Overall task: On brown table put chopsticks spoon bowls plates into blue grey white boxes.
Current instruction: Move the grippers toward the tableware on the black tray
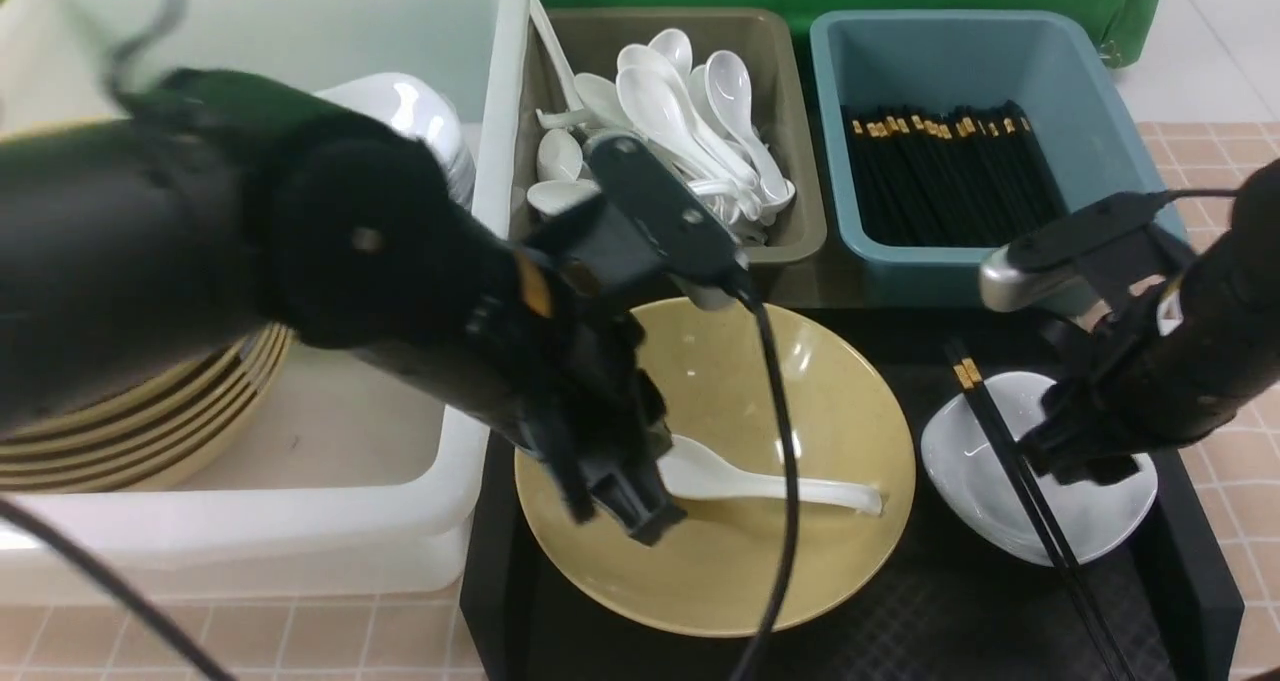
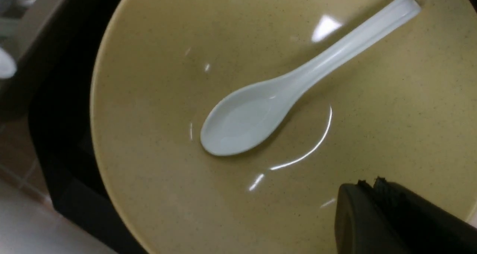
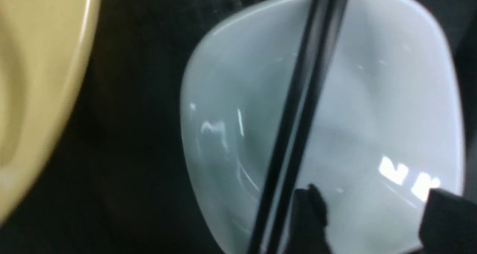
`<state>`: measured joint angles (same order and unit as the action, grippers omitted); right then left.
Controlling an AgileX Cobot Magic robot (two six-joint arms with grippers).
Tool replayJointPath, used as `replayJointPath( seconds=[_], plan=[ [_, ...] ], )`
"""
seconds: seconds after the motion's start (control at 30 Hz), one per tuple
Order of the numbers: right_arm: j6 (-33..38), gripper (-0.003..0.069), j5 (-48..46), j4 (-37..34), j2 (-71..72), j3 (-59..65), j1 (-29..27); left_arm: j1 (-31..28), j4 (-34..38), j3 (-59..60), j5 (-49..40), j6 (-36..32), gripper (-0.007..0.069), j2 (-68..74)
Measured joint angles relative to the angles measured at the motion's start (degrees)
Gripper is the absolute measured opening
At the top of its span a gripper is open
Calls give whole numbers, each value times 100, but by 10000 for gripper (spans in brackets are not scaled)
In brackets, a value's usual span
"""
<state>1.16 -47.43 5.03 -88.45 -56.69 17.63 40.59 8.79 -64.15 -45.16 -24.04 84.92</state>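
Pickup step on both sides: left claw (image 1: 625, 506), pressed together, hangs over the yellow bowl (image 1: 720, 581) near its 8 o'clock side, beside the spoon (image 1: 760, 483), whose handle points to 3 o'clock. Right claw (image 1: 1075, 456), spread, hovers over the white plate (image 1: 1100, 521) at the bowl's 3 o'clock, with the chopsticks (image 1: 1030, 501) lying across the plate just outside its jaws. Next, I'd say: the left opens, then pinches the spoon for the grey box (image 1: 790, 231) at 12 o'clock, and the right shifts to straddle the chopsticks.

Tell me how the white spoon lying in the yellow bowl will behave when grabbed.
The spoon looks glossy, so it is probably slippery. It seems rigid and likely brittle. In the curved bowl it may slide when nudged.
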Motion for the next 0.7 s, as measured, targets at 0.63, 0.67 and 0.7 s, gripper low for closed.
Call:
replayJointPath(
  seconds=[0.63, 0.67, 0.7],
  plan=[
    [188, 344, 193, -400, -869, -212, 80, 6, -86, -13, 95, -42, 1, 509],
    [193, 288, 193, -400, -869, -212, 80, 6, -86, -13, 100, -44, 1, 509],
    [190, 254, 188, -400, -869, -212, 80, 6, -86, -13, 100, -52, 1, 509]
  ],
)
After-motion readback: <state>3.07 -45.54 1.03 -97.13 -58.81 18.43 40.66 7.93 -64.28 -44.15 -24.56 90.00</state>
